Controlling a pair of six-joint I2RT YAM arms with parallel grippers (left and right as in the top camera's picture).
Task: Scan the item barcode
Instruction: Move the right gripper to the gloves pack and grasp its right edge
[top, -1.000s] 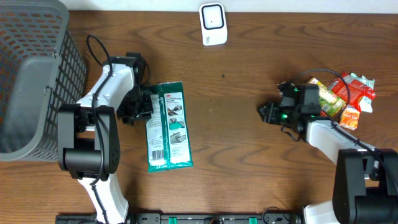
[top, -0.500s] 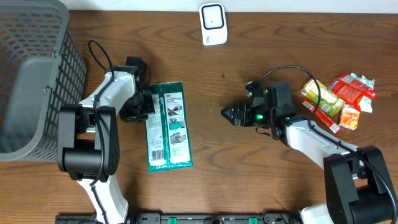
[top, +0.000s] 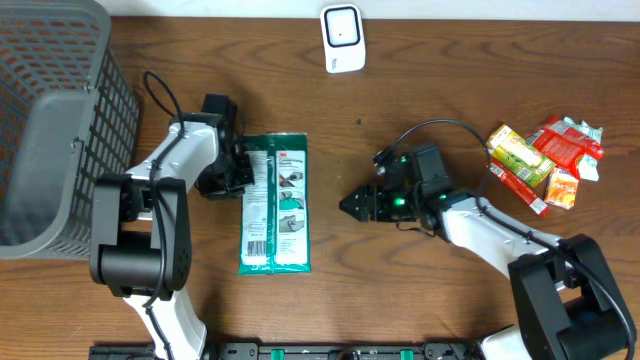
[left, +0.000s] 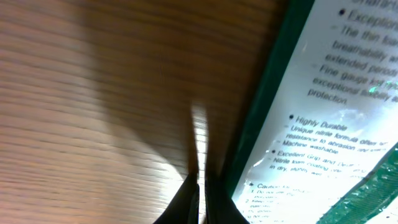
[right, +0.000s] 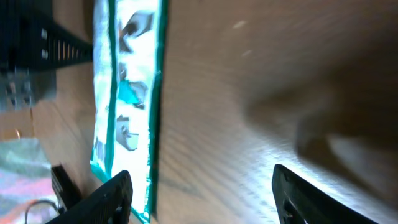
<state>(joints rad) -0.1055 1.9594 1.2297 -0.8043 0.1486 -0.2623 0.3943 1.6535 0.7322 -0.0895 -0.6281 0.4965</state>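
Packet (top: 275, 205) lies flat on the table (top: 400, 100), left of centre. Its long axis runs 6 to 12 o'clock, header end toward 12. We note the left gripper (top: 238, 172) at the packet's 9 o'clock edge, fingers pressed together just beside the green border. The right gripper (top: 350, 205) is at the packet's 3 o'clock, apart from it, pointing toward 9, fingers spread and empty. The scanner (top: 342, 38) stands at the far edge, 12 o'clock.
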